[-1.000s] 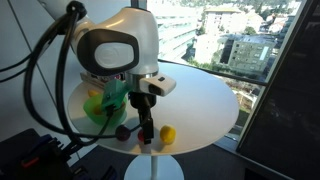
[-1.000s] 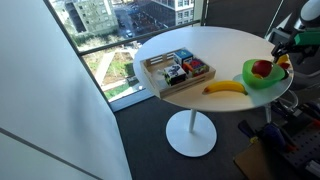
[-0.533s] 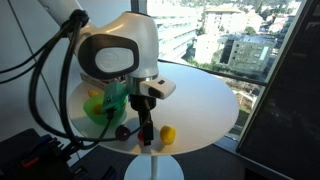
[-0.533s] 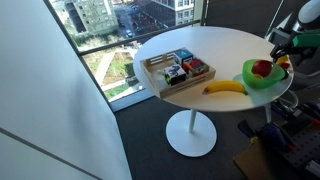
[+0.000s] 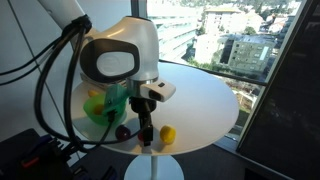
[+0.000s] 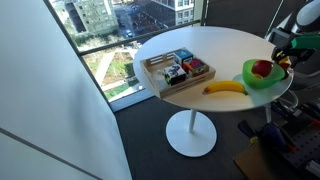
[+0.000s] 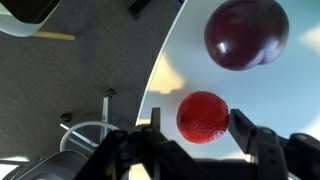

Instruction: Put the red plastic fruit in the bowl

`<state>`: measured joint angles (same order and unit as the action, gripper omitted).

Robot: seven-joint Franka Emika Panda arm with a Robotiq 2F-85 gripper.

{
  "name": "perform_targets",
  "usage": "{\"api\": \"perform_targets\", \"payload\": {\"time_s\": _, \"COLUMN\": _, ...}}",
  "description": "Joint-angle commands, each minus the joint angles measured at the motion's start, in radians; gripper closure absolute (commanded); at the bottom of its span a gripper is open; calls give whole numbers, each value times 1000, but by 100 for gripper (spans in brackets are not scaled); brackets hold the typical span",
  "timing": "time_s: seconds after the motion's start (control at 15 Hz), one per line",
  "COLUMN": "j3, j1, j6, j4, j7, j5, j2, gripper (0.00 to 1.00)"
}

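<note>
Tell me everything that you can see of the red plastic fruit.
In the wrist view the red plastic fruit is small, round and bright red, with a finely dimpled plastic skin. It rests on the white table near its edge, between the fingers of the open end effector, apart from the maroon fruit.

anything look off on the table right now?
Nothing spilled or damaged. One flag: the red plastic fruit sits near the edge of the table, inside the open tool; a nudge might roll it off.
</note>
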<state>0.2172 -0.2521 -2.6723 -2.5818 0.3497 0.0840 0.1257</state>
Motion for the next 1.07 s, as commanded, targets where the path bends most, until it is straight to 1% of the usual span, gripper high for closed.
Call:
{"api": "perform_targets", "payload": {"time_s": 0.0, "j3": 18, "j1": 19, "j6": 2, "j4": 17, "j7": -24, "j5": -23, "j2": 8, "gripper": 59}}
{"api": "perform_targets", "payload": {"time_s": 0.13, "j3": 24, "j1": 23, "j6": 19, "j4": 19, "j7": -8, "j5": -5, "j2": -7, "gripper": 75}}
{"api": "perform_targets", "payload": {"time_s": 0.27, "j3": 33, "j1": 30, "j6": 29, "j4": 21, "j7": 14, "j5": 19, "j2": -20, "gripper": 75}}
{"api": "perform_targets", "payload": {"time_s": 0.53, "j3": 42, "j1": 41, "j6": 53, "j4": 30, "j7": 12, "j5": 29, "j2": -47, "gripper": 75}}
{"api": "perform_targets", "payload": {"time_s": 1.0, "j3": 21, "j1": 61, "j6": 165, "j4": 48, "j7": 29, "j5": 67, "j2": -124, "gripper": 75}}
